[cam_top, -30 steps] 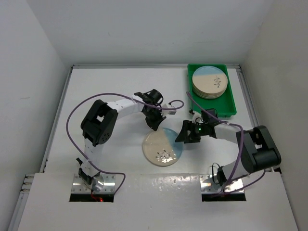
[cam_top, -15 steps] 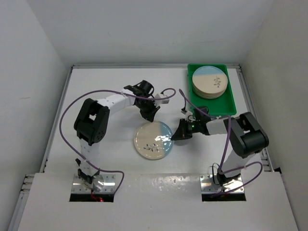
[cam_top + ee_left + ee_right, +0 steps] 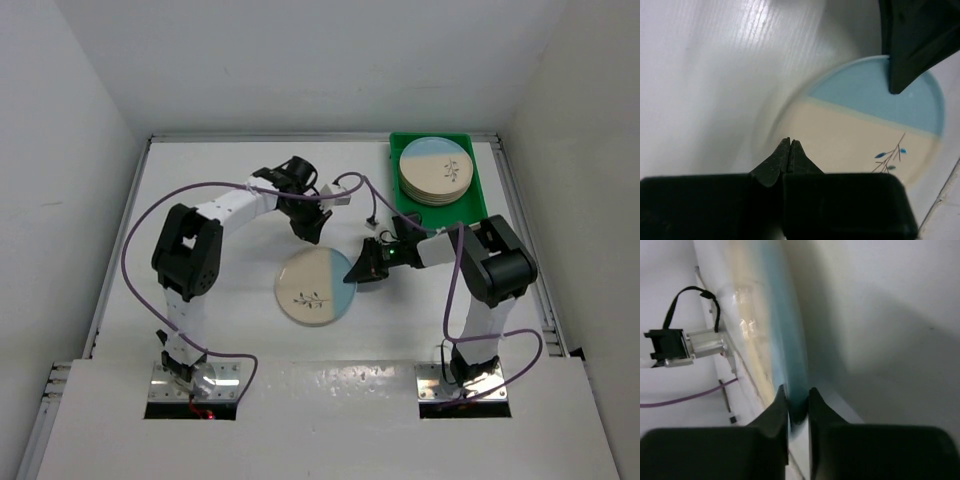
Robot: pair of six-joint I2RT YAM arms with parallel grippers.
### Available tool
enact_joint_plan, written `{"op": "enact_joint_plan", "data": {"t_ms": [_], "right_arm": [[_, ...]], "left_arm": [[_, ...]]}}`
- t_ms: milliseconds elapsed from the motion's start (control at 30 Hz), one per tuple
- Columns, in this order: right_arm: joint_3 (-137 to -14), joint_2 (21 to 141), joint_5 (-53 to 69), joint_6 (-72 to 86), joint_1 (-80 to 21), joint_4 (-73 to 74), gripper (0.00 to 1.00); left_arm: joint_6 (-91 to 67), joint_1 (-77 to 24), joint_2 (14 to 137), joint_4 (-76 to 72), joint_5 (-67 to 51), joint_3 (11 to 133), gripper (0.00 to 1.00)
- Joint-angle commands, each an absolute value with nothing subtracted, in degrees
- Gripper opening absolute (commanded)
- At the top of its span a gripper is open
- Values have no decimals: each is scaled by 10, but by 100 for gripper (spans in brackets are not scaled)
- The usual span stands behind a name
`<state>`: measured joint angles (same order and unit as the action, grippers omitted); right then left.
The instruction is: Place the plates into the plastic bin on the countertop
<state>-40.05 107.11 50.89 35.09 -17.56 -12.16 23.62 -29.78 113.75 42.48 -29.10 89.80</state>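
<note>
Sliding a little to the left and toward the far side since a second ago, the loose plate is also turning, so that its blue segment is now facing right, toward the right gripper. That gripper is clamping the blue rim: in the right wrist view its fingers are pinching the plate's edge with only the rim's thickness between them, probably because the thin lip is the one place a flat plate offers any purchase. The left gripper has been pulling back toward the far side and is now hanging just beyond the plate's far edge; the left wrist view is showing its jaws pressed tight together on nothing, likely after steadying or nudging the plate so the other arm could take hold. Whether the plate is lifting off the countertop or lying flat on it, I cannot tell. The plastic bin is sitting at the far right with the stacked plates filling its far half, so the bare near half is looking like the spot this plate is being carried to.
</note>
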Motion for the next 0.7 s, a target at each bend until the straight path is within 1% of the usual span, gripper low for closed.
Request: {"op": "enact_joint_plan", "data": {"t_ms": [0,100,133,200,233,267,300,333,367,400,433,500,533,567,600,633,667], "right_arm": [[-416,1064,533,387,-191,-184,1],[-413,1045,540,410,-180,-203,0],[-421,1035,541,417,-175,-207,0],[-434,1019,539,437,-155,-200,0],[-461,1007,538,441,-149,-191,0],[-472,994,537,446,-143,-187,0],[-483,990,538,460,-125,-186,0],[-523,978,537,468,-117,-185,0],[-534,975,530,473,-110,-186,0],[-547,971,523,480,-81,-193,0],[-580,969,492,507,-68,-199,0],[-597,971,462,549,-33,-242,0],[-600,974,405,586,-6,-255,0],[-598,978,383,629,27,-305,0],[-594,983,364,648,42,-323,0],[-577,985,324,688,77,-343,0],[-569,990,283,724,87,-395,0]], "left_arm": [[239,-290,1096,424,-332,922,0],[227,-284,1101,424,-317,939,0],[222,-279,1101,424,-306,945,3],[216,-263,1106,429,-287,971,18],[216,-256,1107,429,-279,982,33],[211,-248,1107,434,-273,1007,39],[211,-230,1107,439,-266,1022,43],[204,-221,1107,439,-250,1039,46],[204,-211,1107,446,-242,1069,46],[195,-191,1107,446,-231,1082,47],[184,-181,1107,446,-208,1094,47],[177,-163,1107,446,-188,1111,49],[177,-147,1107,446,-182,1111,49],[177,-140,1107,446,-177,1111,49],[177,-135,1100,446,-177,1106,49],[177,-127,1092,446,-177,1099,49],[177,-127,1086,446,-177,1092,50]]}}
